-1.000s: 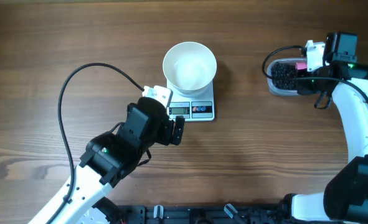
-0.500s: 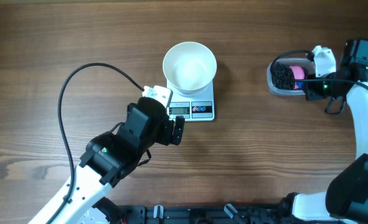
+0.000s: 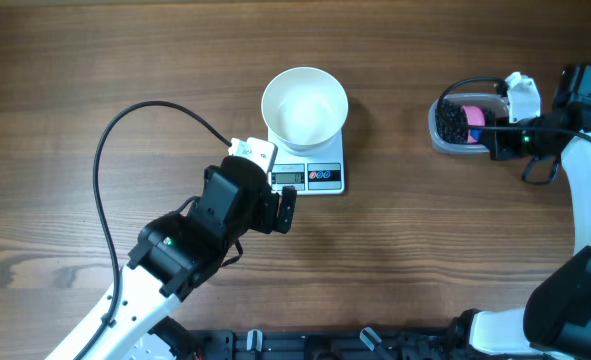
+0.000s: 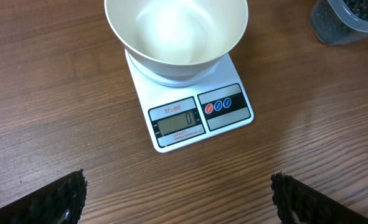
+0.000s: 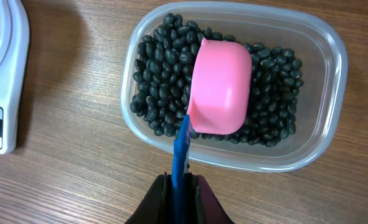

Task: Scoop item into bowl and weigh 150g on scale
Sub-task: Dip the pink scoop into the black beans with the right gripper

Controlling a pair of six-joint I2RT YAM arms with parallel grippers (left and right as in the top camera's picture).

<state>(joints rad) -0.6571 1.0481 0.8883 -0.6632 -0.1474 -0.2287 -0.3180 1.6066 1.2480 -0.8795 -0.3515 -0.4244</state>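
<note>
The white bowl (image 3: 305, 104) stands on the white scale (image 3: 320, 178), and looks empty in the left wrist view (image 4: 171, 37). The scale's display (image 4: 179, 122) is lit. My left gripper (image 4: 177, 202) hovers open over bare wood just in front of the scale, with nothing between its fingers. At the far right a clear tub (image 5: 333, 81) holds the item, a pile of black beans (image 5: 155, 93). My right gripper (image 5: 182, 186) is shut on the blue handle (image 5: 182, 149) of a pink scoop (image 5: 220, 87), whose cup rests on the beans.
A black cable (image 3: 125, 120) loops over the table to the left of the scale. The left arm's body (image 3: 190, 245) covers the lower left. The right arm (image 3: 585, 200) runs along the right edge. Bare wood lies between scale and tub.
My right gripper has turned a little over the tub, turning the scoop in the beans. The left arm, bowl and scale have not moved.
</note>
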